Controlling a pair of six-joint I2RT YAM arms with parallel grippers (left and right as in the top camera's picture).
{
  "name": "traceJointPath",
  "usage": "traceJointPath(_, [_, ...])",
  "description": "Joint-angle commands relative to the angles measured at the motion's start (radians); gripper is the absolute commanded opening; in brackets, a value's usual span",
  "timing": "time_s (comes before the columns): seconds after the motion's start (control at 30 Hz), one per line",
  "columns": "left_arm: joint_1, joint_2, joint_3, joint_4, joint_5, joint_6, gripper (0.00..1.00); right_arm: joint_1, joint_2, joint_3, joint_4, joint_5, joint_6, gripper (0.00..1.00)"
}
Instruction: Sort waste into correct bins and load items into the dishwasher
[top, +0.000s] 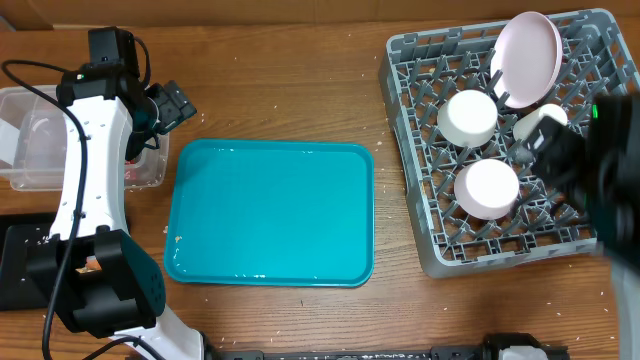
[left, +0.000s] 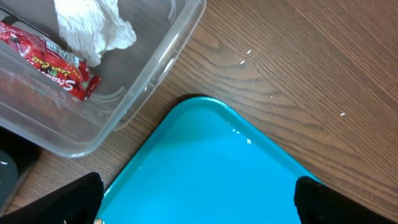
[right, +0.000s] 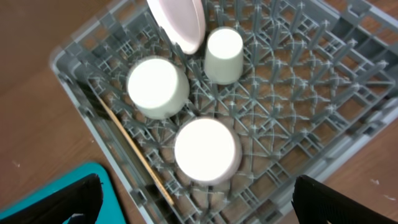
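Nearest you, the flat black rectangular tray (top: 15, 265) is mostly hidden under the left arm (top: 90, 190), so you cannot confirm what lies in it. Beside it the large teal serving tray (top: 270, 215) is bare but for a speck at one corner. Your left gripper (left: 199, 208) hangs near the teal tray's far left corner, fingers spread wide with nothing between them. Just beyond, the clear rectangular plastic tub (left: 168, 56) holds the red snack wrapper (left: 53, 62), lying flat with its long axis slanting across the tub floor, and the crumpled white paper wad (left: 93, 25) touching it. Your right gripper (right: 199, 205) is above the grey plastic dish rack (right: 323, 87), likewise spread and empty. In the rack the thin wooden chopsticks (right: 134, 152) lie flat, long axis parallel to the wall facing the teal tray. The two white bowls (right: 205, 150) and the small white cup (right: 224, 55) appear to sit mouth-down. Farthest off, the round pale pink plate (right: 180, 22) stands on edge. By my reading the loading is done — what is left is at most a check of that hidden black tray, plus a few white specks (left: 249, 53) on the wooden table (left: 298, 74).
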Motion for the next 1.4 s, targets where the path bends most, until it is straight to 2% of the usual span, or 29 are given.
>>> traceJointPath(0.0, [0.003, 0.003, 0.018, 0.0, -0.012, 0.004, 1.0, 0.006, -0.166, -0.189, 0.078, 0.008, 0.076, 1.0])
traceJointPath(0.2, [0.003, 0.003, 0.018, 0.0, -0.012, 0.004, 1.0, 0.006, -0.286, -0.373, 0.127, -0.154, 0.076, 1.0])
traceJointPath(0.63, [0.003, 0.003, 0.018, 0.0, -0.012, 0.004, 1.0, 0.006, -0.199, -0.379, 0.105, -0.153, 0.075, 1.0])
traceJointPath(0.8, [0.003, 0.003, 0.018, 0.0, -0.012, 0.004, 1.0, 0.005, -0.15, -0.38, 0.037, -0.152, 0.075, 1.0])
traceJointPath(0.97, [0.003, 0.003, 0.018, 0.0, -0.012, 0.004, 1.0, 0.006, -0.089, -0.383, 0.078, -0.155, 0.065, 1.0])
traceJointPath(1.07, [0.003, 0.003, 0.018, 0.0, -0.012, 0.004, 1.0, 0.006, -0.094, -0.39, 0.145, -0.208, -0.029, 1.0])
traceJointPath(1.1, [0.003, 0.003, 0.018, 0.0, -0.012, 0.004, 1.0, 0.006, -0.13, -0.394, 0.209, -0.269, -0.132, 1.0])
traceJointPath(1.13, [0.003, 0.003, 0.018, 0.0, -0.012, 0.004, 1.0, 0.006, -0.154, -0.4, 0.235, -0.28, -0.148, 1.0])
traceJointPath(1.37, [0.003, 0.003, 0.018, 0.0, -0.012, 0.004, 1.0, 0.006, -0.387, -0.554, 0.385, -0.283, -0.177, 1.0])
